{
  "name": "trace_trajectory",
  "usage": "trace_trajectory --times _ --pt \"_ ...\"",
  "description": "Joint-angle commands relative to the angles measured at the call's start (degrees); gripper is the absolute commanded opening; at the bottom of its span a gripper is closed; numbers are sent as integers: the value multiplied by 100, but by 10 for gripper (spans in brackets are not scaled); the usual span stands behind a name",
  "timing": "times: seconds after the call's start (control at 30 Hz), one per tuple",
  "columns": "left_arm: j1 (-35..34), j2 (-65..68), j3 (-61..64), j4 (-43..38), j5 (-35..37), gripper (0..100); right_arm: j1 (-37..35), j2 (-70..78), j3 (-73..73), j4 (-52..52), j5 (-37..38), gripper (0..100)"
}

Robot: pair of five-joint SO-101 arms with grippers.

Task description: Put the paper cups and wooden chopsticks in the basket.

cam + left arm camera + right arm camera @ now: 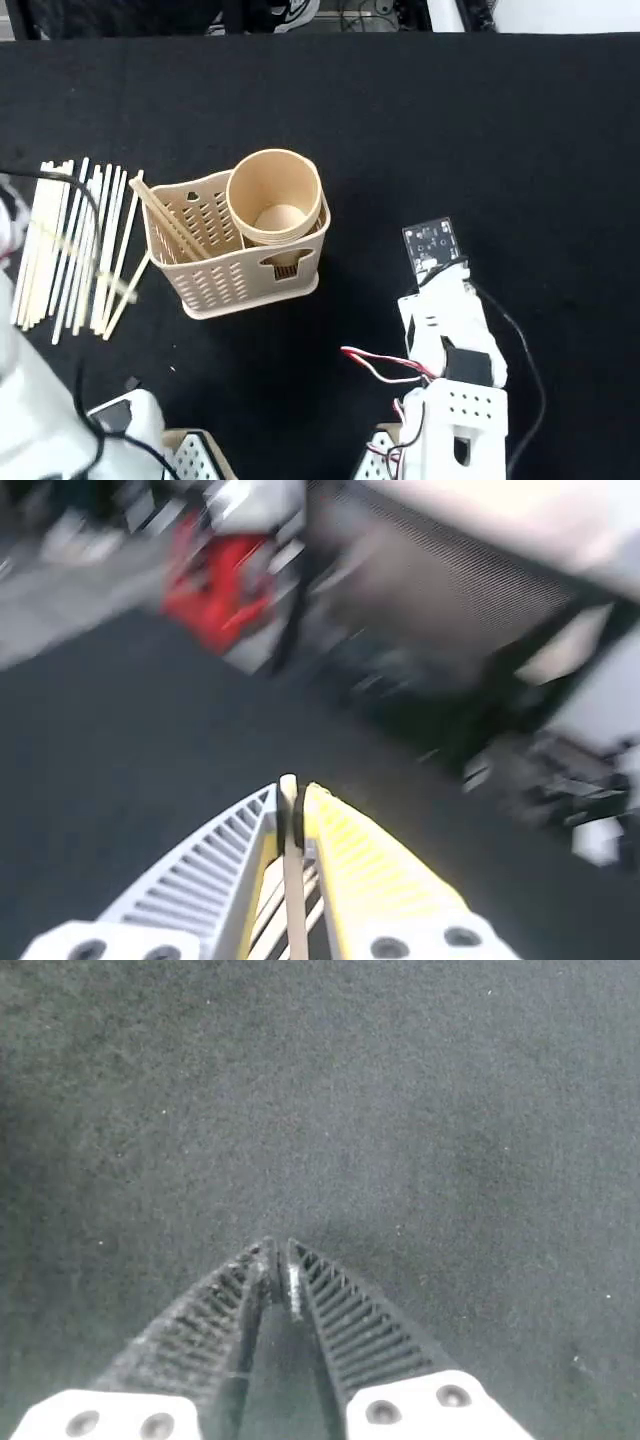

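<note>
Paper cups (275,197) sit stacked in the basket (240,285) — its three o'clock half — beside leaning chopsticks (165,218). Loose chopsticks (70,245) lie at its nine o'clock (one chopstick (292,880) sits in my left gripper (290,792)); my right arm (450,330) at four o'clock.

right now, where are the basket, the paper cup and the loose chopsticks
basket (232,287), high view, front wall
paper cup (280,217), high view, inner bottom
loose chopsticks (72,250), high view, middle of the pile

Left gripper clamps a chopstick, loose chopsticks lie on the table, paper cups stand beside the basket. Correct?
One error: the high view shows the paper cups standing inside the basket, not beside it. The left gripper does clamp a chopstick, and loose chopsticks lie on the table.
</note>
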Motion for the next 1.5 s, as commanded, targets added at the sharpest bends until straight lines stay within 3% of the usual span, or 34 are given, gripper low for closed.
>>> trace_trajectory --times 0.0,0.2,0.4,0.6,0.97,1.3,1.47 --pt "1174 -44 -1490 0 53 29 35 -75 -22 -88 44 14" --pt "2185 18 -1956 35 79 29 35 -75 -22 -88 53 14" --pt "2316 -44 -813 -378 97 29 44 -75 -22 -88 53 14" --pt "2264 -246 1007 -1600 105 28 44 -75 -22 -88 53 14" --pt "2281 -2611 4488 -4387 53 28 35 -75 -22 -88 53 14" --pt "2281 -2664 3345 -4659 62 28 35 -75 -22 -97 53 15" --pt "2281 -2277 3679 -4466 53 28 35 -75 -22 -97 53 15"
